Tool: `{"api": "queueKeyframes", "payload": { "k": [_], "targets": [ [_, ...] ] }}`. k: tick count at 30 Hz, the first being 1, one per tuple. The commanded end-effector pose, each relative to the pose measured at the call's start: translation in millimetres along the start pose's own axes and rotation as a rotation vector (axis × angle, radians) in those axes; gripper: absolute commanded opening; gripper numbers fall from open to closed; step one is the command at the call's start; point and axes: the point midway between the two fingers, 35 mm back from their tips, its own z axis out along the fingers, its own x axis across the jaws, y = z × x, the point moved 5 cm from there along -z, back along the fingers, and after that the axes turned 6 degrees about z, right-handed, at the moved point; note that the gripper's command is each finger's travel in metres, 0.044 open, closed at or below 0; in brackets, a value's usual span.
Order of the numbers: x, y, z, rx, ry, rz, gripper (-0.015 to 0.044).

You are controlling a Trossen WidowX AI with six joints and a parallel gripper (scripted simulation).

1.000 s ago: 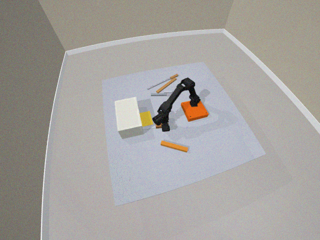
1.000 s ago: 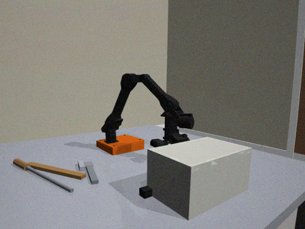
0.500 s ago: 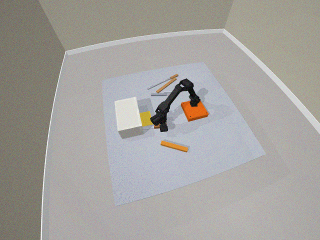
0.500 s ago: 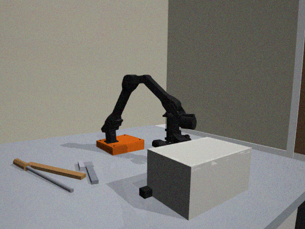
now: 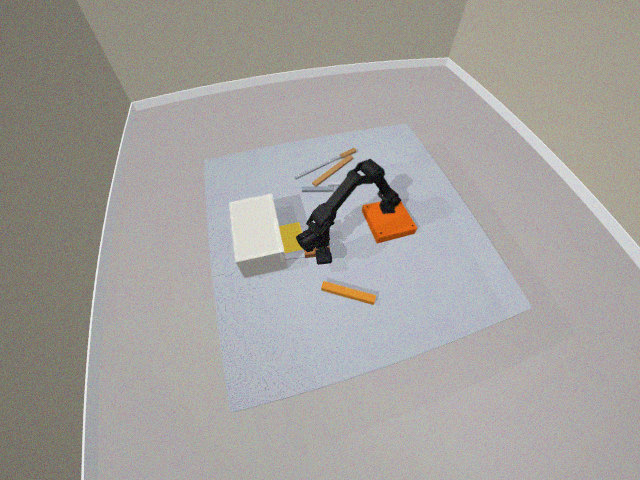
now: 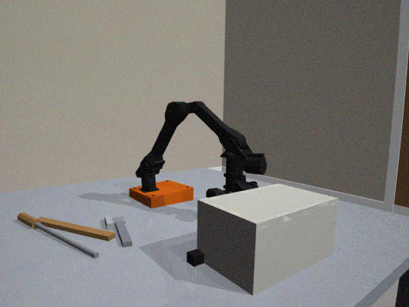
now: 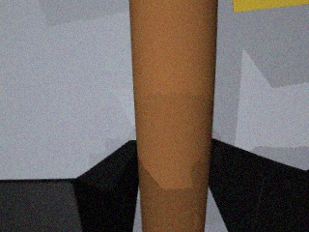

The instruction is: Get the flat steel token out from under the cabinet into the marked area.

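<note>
The white cabinet [image 5: 255, 224] [image 6: 267, 201] stands on the table; its vent slots do not show. The steel token is not visible in any view. The marked yellow area [image 5: 294, 233] [image 7: 270, 4] lies in front of the cabinet, partly hidden by the arm in the top view. My gripper [image 5: 317, 251] [image 7: 169, 147] is shut on the orange-brown handle [image 5: 310, 253] [image 7: 174, 72] of a tool, low beside the yellow area. A thin rod runs from the handle to the cabinet's front near one end; its tip is hidden. The cabinet hides the handle in the exterior view.
An orange bar [image 5: 348, 292] lies beyond the gripper. A grey rod with a wooden handle [image 5: 348, 152] [image 6: 26, 220], a wooden stick [image 5: 333, 171] [image 6: 77, 228] and a grey flat-headed tool [image 5: 317, 189] [image 6: 123, 233] lie on the other side. A black cube [image 6: 195, 258] is beside the cabinet.
</note>
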Motion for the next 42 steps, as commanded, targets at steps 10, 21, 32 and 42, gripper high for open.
{"api": "queueKeyframes", "payload": {
  "k": [10,21,32,42],
  "targets": [
    [2,15,-1,0.000,0.003,0.000,0.0000],
    [3,25,-1,-0.001,0.003,0.000,0.0000],
    [4,35,-1,-0.002,0.003,0.000,0.0000],
    [1,41,0,-0.003,0.003,0.000,0.0000]
  ]
}}
